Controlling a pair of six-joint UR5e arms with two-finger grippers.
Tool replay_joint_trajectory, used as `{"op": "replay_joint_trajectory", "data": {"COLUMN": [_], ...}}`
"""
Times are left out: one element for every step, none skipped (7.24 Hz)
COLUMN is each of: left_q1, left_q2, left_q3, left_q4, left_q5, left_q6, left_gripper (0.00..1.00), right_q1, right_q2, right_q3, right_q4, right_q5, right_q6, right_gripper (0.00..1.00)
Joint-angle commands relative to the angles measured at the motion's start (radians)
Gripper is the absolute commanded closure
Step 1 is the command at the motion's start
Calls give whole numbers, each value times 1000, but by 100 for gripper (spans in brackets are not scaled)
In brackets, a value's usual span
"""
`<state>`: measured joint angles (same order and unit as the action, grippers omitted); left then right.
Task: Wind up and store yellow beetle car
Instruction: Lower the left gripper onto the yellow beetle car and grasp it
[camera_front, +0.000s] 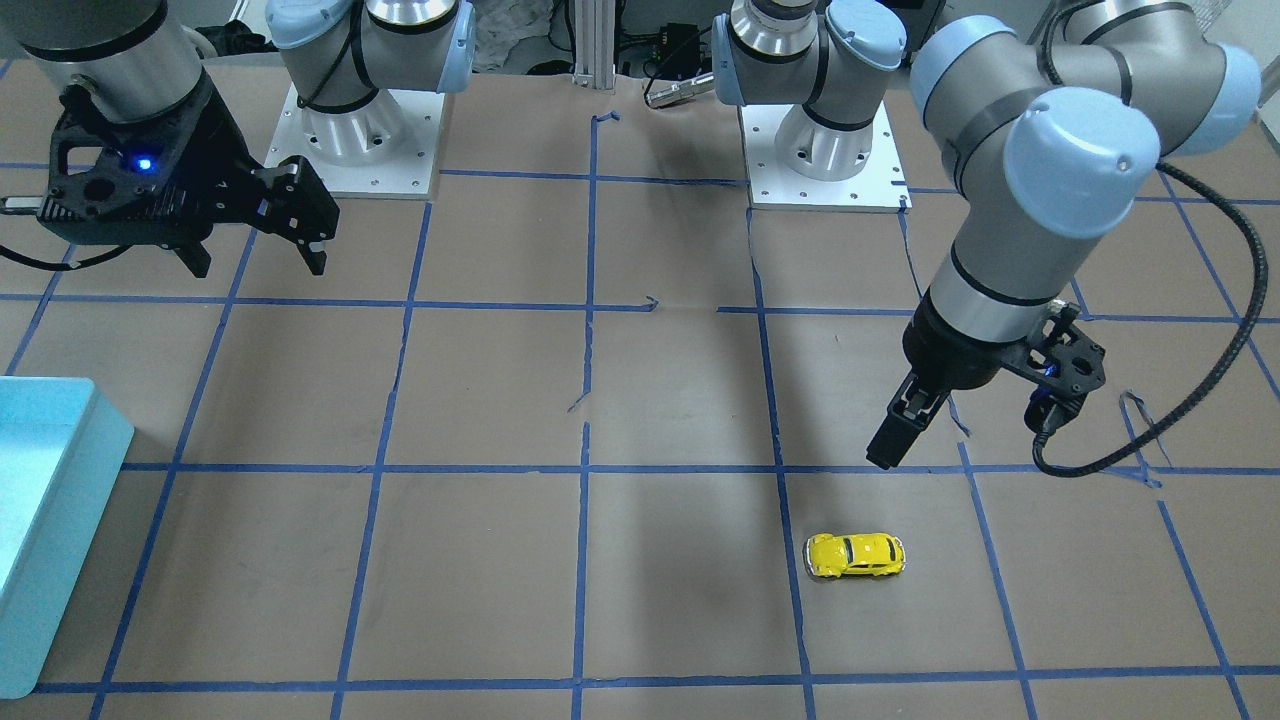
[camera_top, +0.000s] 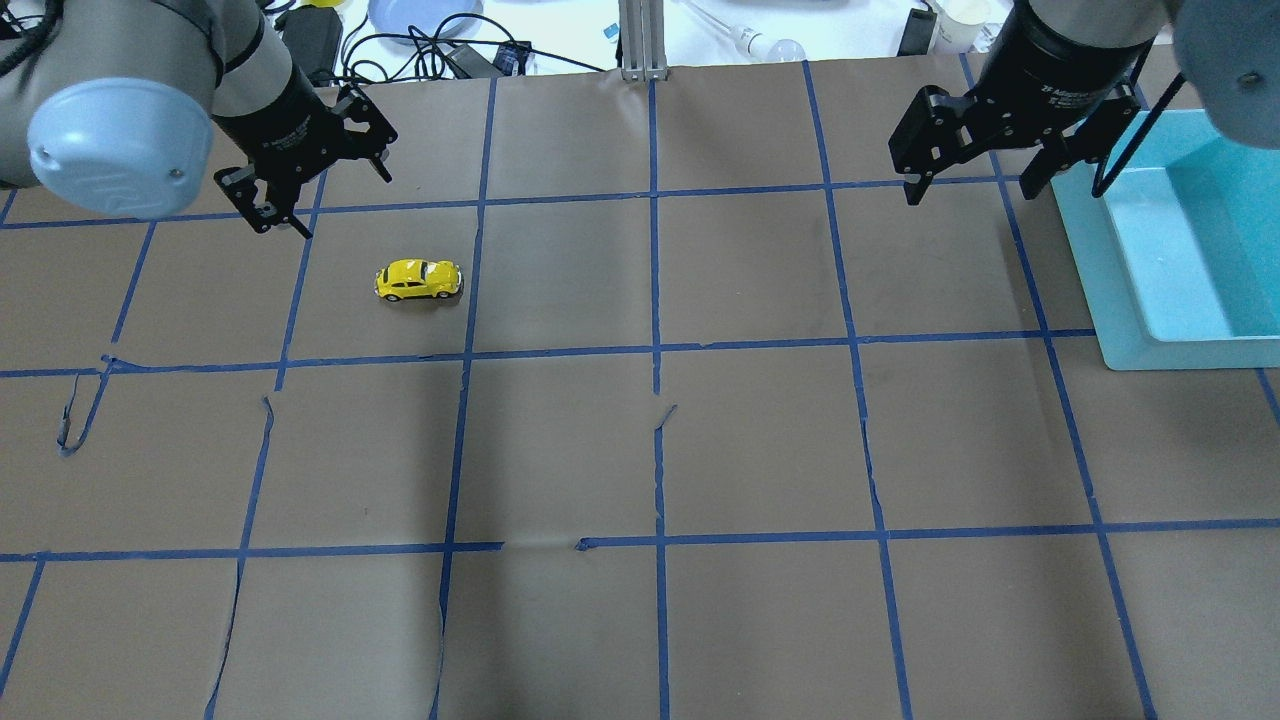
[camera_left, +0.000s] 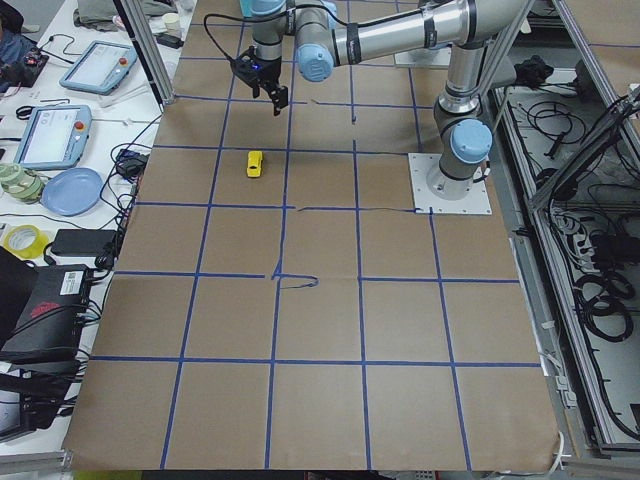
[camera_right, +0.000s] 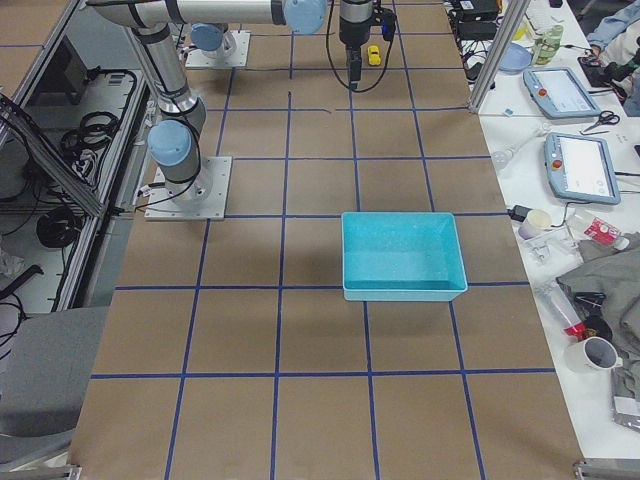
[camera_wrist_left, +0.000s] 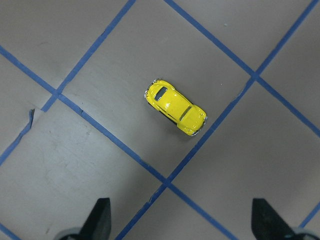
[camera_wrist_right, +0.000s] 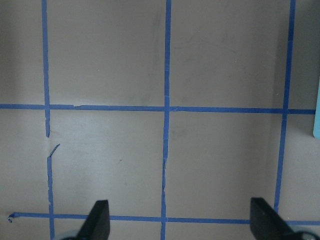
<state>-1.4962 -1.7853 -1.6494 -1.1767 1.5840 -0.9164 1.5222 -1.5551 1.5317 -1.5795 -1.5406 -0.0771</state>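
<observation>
The yellow beetle car (camera_top: 419, 280) stands on its wheels on the brown paper, on my left side of the table, and nothing touches it. It also shows in the front view (camera_front: 856, 555) and in the left wrist view (camera_wrist_left: 176, 107). My left gripper (camera_top: 325, 200) is open and empty. It hovers above the table close to the car, and the car lies between and ahead of its fingertips (camera_wrist_left: 100, 217). My right gripper (camera_top: 970, 190) is open and empty, high over the table's right side beside the bin, also seen in the front view (camera_front: 255, 262).
A teal open bin (camera_top: 1090, 260) stands on the table's right side, also visible in the front view (camera_front: 60, 480). Blue tape lines grid the brown paper, which has small tears. Cables and a plate (camera_top: 420, 15) lie beyond the far edge.
</observation>
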Motion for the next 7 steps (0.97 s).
{"op": "replay_joint_trajectory", "data": {"left_q1": [2, 17, 28, 30, 30, 30, 31], "left_q2": [-66, -103, -141, -175, -204, -235, -258], "left_q3": [-32, -36, -36, -32, -29, -29, -24], "left_q4": [49, 122, 127, 143, 225, 299, 310], "left_q5": [-5, -4, -7, -7, -6, -5, -4], "left_q6": [-272, -289, -359, -436, -455, -458, -457], "left_gripper": [0, 0, 0, 0, 0, 0, 0], "right_q1": [0, 0, 0, 0, 0, 0, 0], "right_q2": [3, 1, 3, 3, 3, 3, 3], "right_q3": [4, 4, 5, 5, 5, 8, 11], "right_q4": [-1, -2, 2, 3, -2, 1, 3], "right_q5": [-3, -1, -3, -3, 0, -1, -1], "right_q6": [-22, -23, -26, -26, -24, -26, -26], "right_gripper": [0, 0, 0, 0, 0, 0, 0]}}
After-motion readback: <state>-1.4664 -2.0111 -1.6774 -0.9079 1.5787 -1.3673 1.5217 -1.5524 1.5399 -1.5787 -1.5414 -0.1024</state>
